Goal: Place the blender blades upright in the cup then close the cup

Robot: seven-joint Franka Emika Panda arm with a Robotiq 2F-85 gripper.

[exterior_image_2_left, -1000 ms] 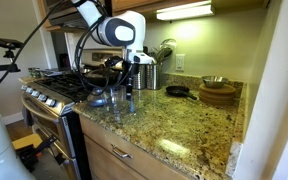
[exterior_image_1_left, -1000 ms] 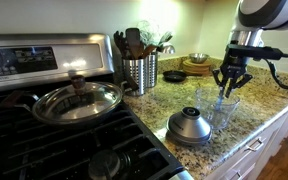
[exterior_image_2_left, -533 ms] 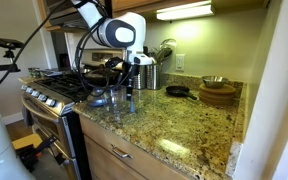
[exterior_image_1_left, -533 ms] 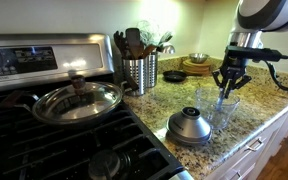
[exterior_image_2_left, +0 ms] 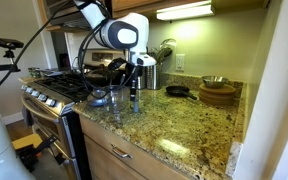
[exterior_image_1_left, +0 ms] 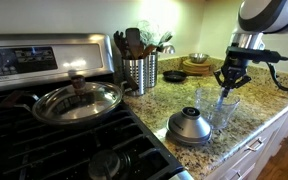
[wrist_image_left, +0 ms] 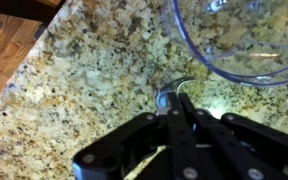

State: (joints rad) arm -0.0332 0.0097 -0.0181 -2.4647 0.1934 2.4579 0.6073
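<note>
Clenching on the blender blades [exterior_image_1_left: 224,96], the claw [exterior_image_1_left: 228,80] hangs from the arm above a speckled granite bench [exterior_image_1_left: 162,100], its jaws drawn tight together on the thin blue-grey stem. In the wrist view the claw [wrist_image_left: 174,102] comes in from the bottom edge, fingers pressed together, with a small grey curved part of the blender blades [wrist_image_left: 170,92] showing just beyond the tips, over bare bench [wrist_image_left: 84,70]. Item, the cup [exterior_image_1_left: 220,113]: clear, colourless, wide, upright on the bench with mouth uncovered; in the wrist view the cup [wrist_image_left: 234,55] lies just beside the claw and the blades are outside it. In an exterior view the blades [exterior_image_2_left: 134,98] hang upright below the claw [exterior_image_2_left: 134,80], lower end down near the bench; contact cannot be told. Item, silver dome lid [exterior_image_1_left: 189,126]: on the bench just beside the cup, toward the front edge, not on the cup. Item, perforated steel utensil holder [exterior_image_1_left: 139,73]: upright at the back of the bench beside the stove [exterior_image_1_left: 44,135], filled with dark utensils. Item, pan [exterior_image_1_left: 79,101] with glass lid: on the stove. Item, small black skillet [exterior_image_1_left: 174,76] and steel bowl on a round wooden stack [exterior_image_1_left: 197,66]: at the back of the bench, well apart from the cup.
</note>
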